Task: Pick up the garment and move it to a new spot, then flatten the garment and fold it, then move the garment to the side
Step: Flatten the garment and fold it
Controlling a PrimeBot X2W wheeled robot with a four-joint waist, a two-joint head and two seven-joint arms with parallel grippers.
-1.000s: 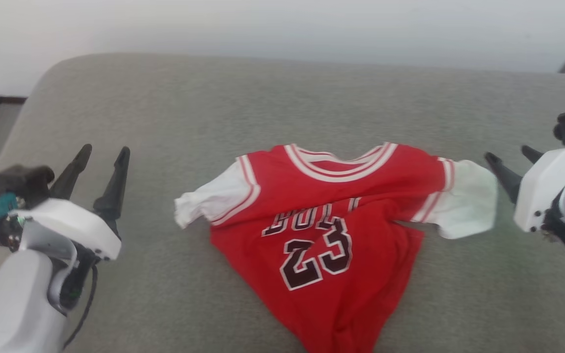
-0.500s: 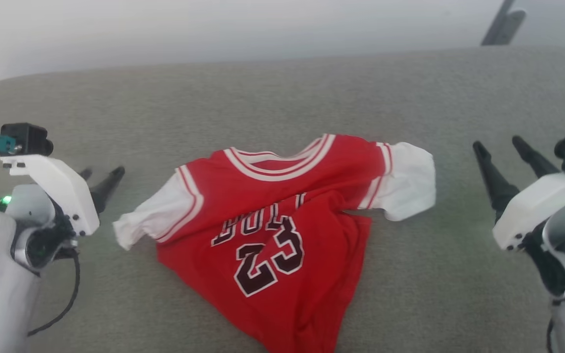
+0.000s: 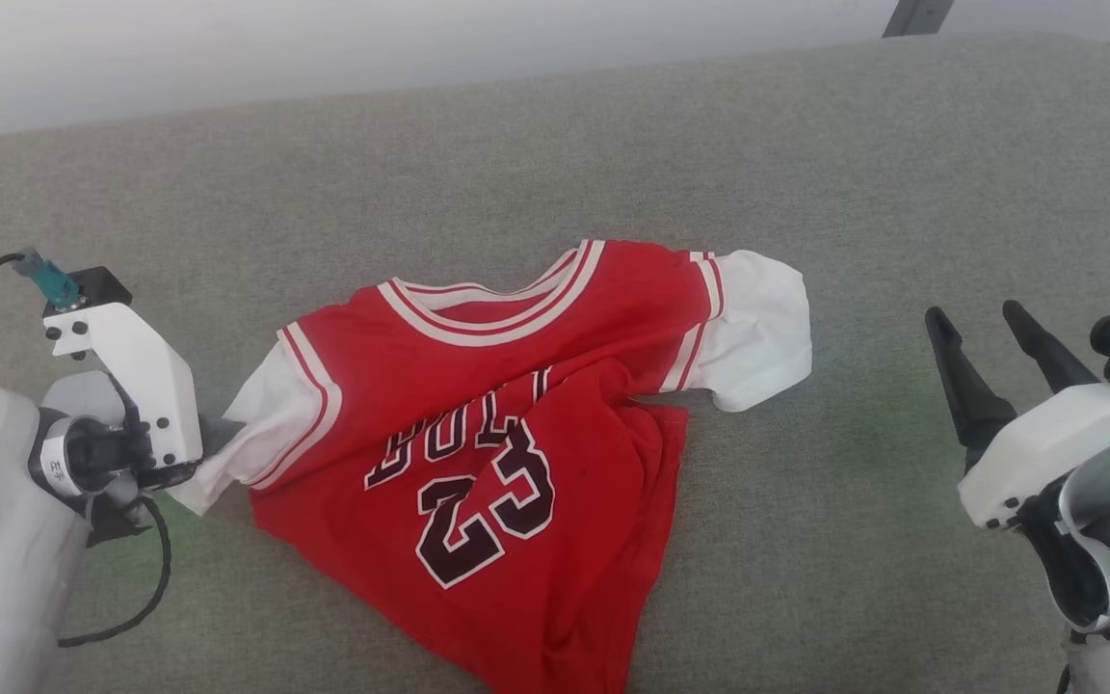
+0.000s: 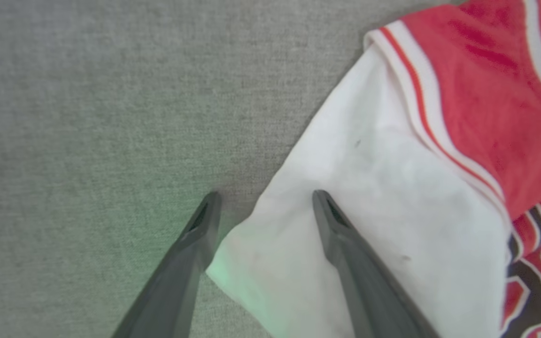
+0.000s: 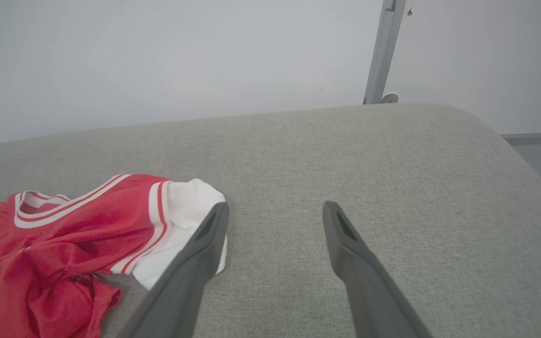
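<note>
Grey upholstered surface (image 3: 806,145): 1 garment (image 3: 478,424), rumpled, print up, centre. Left gripper (image 4: 266,195) spread wide, straddling white sleeve (image 4: 369,211) edge. Right gripper (image 3: 974,310) spread, well apart from garment. Status: pick-up pending; flattening, folding, moving aside outstanding.

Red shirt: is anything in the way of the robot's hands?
Nothing visible. The open left hand straddles the shirt's white sleeve edge; only bare grey cushion lies between the right hand and the other sleeve.
</note>
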